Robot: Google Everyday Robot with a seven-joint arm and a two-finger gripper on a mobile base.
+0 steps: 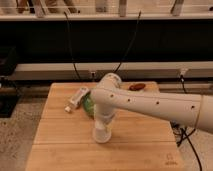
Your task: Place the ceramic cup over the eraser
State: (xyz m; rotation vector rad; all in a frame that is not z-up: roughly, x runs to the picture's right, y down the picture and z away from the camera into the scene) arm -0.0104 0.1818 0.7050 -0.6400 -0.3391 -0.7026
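Table point(50, 150) of pale wood fills the lower middle of my view. At its far left lies a white tube-like object point(76, 98) with a cap, slanting from far-right to near-left. Just right of it, a sliver of green bowl point(88, 105) shows from behind the arm. Nearer me, about the middle of the table, I see the ceramic cup point(101, 134): a small white tapered shape hanging straight below the wrist, its rim down at the wood or a hair above it; I cannot tell which. Its long axis reads as vertical, the narrower end up toward the wrist, the wider mouth down.

The gripper point(103, 124) sits directly above the cup, at the end of the white arm point(150, 104) that comes in from the right. I cannot tell how it is set on the cup; the wrist and the cup run together.

The eraser does not show. I judge it may be under the cup, but I can't confirm that.

For this step I would keep the cup plumb, lower straight down with no sideways drift so the rim clears the block all round, and let go only once the rim sits flat on the wood.

Far right, near the back edge, lies a reddish-brown oval object point(137, 87).
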